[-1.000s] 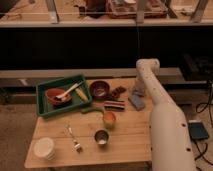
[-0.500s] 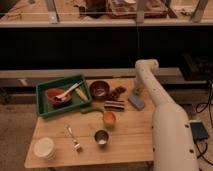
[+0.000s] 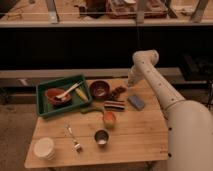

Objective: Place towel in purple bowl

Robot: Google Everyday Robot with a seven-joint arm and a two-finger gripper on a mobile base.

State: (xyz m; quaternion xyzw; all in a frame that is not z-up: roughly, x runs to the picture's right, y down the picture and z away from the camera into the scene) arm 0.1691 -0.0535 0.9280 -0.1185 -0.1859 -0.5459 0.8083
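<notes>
The purple bowl (image 3: 99, 89) stands on the wooden table (image 3: 140, 140), just right of the green tray. The towel (image 3: 135, 102), a small folded blue-grey piece, lies flat on the table to the right of the bowl. My white arm comes in from the lower right, bends high and points down. My gripper (image 3: 129, 84) hangs between the bowl and the towel, a little above and behind the towel. It holds nothing that I can see.
A green tray (image 3: 44, 111) holds a red bowl (image 3: 54, 95), a white spoon and a yellow item. A dark striped object (image 3: 114, 105), an orange cup (image 3: 109, 118), a metal cup (image 3: 101, 137), a fork (image 3: 74, 138) and a white bowl (image 3: 44, 148) sit on the table.
The arm has risen a little, and the gripper has moved up and back from just over the towel. The towel and the bowl have not moved.
</notes>
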